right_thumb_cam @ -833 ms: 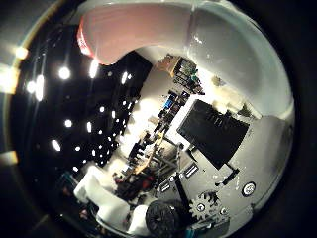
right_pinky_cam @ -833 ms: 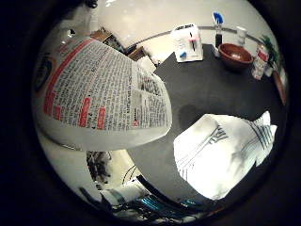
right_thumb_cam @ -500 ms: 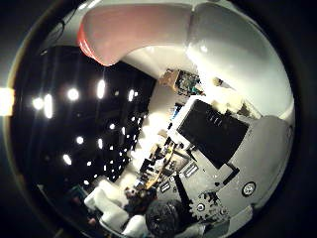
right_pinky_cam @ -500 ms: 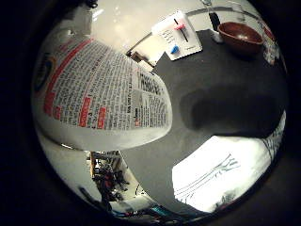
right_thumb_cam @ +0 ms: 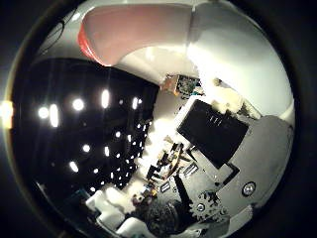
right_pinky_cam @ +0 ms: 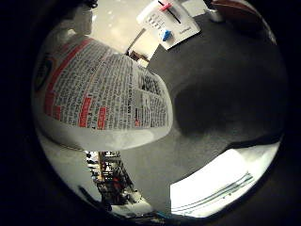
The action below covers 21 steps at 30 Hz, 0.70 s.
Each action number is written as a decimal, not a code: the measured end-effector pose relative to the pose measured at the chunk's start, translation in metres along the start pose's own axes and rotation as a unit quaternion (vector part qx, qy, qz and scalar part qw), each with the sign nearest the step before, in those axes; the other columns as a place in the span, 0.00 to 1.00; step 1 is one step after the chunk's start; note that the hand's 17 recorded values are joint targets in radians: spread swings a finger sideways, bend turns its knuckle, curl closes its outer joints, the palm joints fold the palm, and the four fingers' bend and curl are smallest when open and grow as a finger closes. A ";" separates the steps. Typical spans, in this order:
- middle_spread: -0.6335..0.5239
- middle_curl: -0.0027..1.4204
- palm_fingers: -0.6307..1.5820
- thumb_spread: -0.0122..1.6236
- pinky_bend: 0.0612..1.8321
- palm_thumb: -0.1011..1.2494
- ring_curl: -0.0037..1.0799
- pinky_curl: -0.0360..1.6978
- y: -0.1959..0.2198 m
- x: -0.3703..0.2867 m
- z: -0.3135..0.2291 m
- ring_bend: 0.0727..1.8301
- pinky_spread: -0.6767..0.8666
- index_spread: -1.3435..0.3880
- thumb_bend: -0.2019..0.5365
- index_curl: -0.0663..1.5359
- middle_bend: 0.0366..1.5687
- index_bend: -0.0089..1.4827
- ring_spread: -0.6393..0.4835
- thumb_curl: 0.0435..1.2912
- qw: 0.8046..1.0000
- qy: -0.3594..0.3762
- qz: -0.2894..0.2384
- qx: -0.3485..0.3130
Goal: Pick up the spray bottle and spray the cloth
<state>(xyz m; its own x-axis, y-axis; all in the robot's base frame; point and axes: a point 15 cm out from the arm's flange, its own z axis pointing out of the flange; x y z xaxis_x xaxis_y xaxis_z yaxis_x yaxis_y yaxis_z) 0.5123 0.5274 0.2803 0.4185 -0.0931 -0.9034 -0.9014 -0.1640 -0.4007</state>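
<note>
The spray bottle [right_pinky_cam: 99, 94] is white with a printed red and black label and fills much of the right little finger side palm view, close to the palm. The right thumb side palm view shows its red spray head [right_thumb_cam: 129, 35] and white body. My hand [right_thumb_cam: 218, 149] has its black and white fingers curled beside the bottle and holds it above the dark table [right_pinky_cam: 221, 94]. The white cloth [right_pinky_cam: 221, 184] lies flat on the table below the bottle, away from it.
A white box with a blue and a red item [right_pinky_cam: 167, 19] lies on the table's far side. A brown bowl [right_pinky_cam: 235, 8] sits beside it. The thumb side view shows a dark ceiling with lights [right_thumb_cam: 79, 109].
</note>
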 end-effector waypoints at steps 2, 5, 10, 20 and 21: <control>0.41 0.46 0.84 0.40 0.68 0.81 0.53 0.39 0.005 0.003 0.004 0.77 0.24 0.63 0.24 0.44 0.83 0.78 0.39 0.78 1.000 -0.001 0.003 -0.004; 0.40 0.46 0.83 0.40 0.67 0.73 0.52 0.38 0.006 -0.001 0.006 0.77 0.22 0.62 0.21 0.43 0.82 0.74 0.39 0.74 1.000 -0.002 0.005 -0.006; 0.35 0.41 0.74 0.39 0.58 0.66 0.46 0.31 -0.001 -0.019 0.002 0.71 0.10 0.54 0.21 0.40 0.71 0.51 0.35 0.66 1.000 -0.005 -0.008 -0.004; 0.37 0.29 0.38 0.60 0.58 0.49 0.25 0.28 0.008 -0.027 -0.011 0.43 0.67 0.47 0.22 0.36 0.38 0.43 0.60 0.44 0.998 0.018 -0.027 -0.048; 0.38 0.28 0.38 0.61 0.57 0.49 0.24 0.27 0.009 -0.028 -0.012 0.41 0.72 0.48 0.23 0.35 0.36 0.42 0.63 0.43 0.998 0.014 -0.025 -0.052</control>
<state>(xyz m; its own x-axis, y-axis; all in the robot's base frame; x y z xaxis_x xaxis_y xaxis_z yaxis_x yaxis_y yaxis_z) 0.4937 0.5165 0.3038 0.4676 -0.1086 -0.8773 -0.8632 -0.2697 -0.4267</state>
